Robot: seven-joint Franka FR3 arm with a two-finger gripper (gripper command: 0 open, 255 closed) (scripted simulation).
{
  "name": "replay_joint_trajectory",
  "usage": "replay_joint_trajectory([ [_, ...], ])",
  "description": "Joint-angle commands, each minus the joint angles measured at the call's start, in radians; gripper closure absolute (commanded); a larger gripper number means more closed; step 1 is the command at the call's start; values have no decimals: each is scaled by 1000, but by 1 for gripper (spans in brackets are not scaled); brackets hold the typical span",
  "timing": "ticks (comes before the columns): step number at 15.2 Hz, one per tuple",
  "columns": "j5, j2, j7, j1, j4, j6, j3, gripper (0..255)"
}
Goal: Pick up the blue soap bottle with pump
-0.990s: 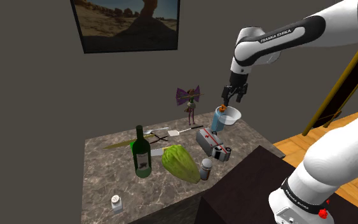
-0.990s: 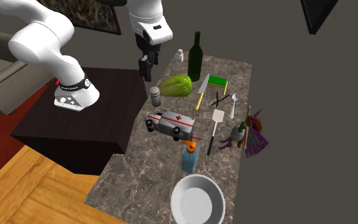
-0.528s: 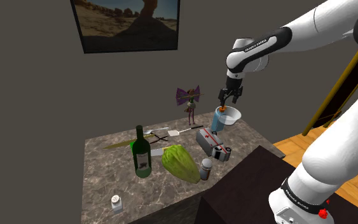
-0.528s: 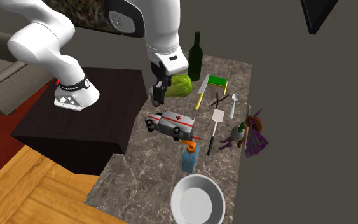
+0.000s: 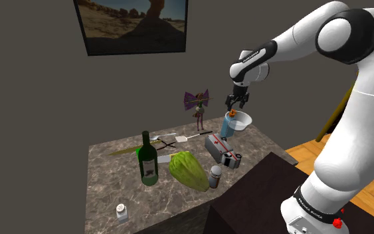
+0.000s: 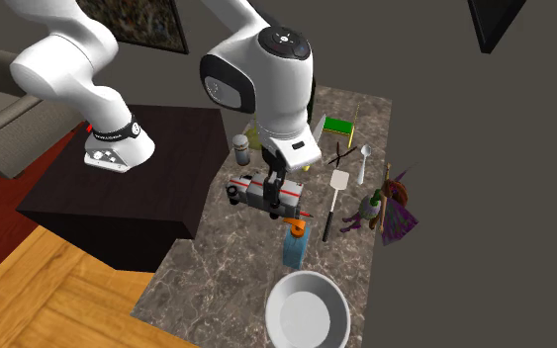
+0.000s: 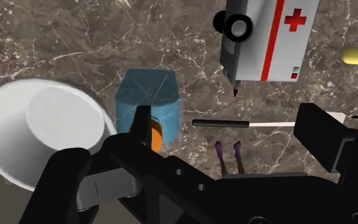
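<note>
The blue soap bottle (image 5: 230, 125) stands upright near the worktop's (image 5: 112, 174) far corner, at the shoulder view's right, with its orange pump (image 5: 230, 114) on top. Your pincer (image 5: 236, 102) hangs above and to one side of that pump without touching it; its two black fingers stand apart and clasp nothing, which suits a drop from overhead, since they must pass the pump before they can close on the body below. In the wrist view the bottle's squarish blue top lies just ahead of the hand, with the pump nearest the fingers; you are not lined up yet, and I judge the descent not yet made.

Close against the bottle sits the white bowl (image 5: 243, 119); whether the two touch, you cannot tell from here. That neighbour is why the turn of the hand matters; a finger coming down on the bowl's side would likely strike its rim, so keep the fingers on the bottle's free faces. On the bottle's other side the toy ambulance (image 7: 263, 38) lies near but apart; the spatula (image 6: 338, 181) points its dark handle toward the bottle, and the winged figurine (image 6: 391, 206) stands just beyond that, by the wall.

Further out, toward the worktop's near end, lie the green cabbage (image 5: 188, 169), the wine bottle (image 5: 147, 159) and a small can (image 5: 215, 175); all are well apart from the bottle and should not trouble your approach.
</note>
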Motion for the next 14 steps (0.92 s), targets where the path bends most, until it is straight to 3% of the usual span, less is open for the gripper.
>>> replay_joint_trajectory([
  [1, 15, 66, -14, -15, 57, 16, -5, 0],
  [7, 60, 263, -50, -69, 248, 39, -8, 0],
  [14, 77, 327, -60, -77, 242, 108, 4, 0],
])
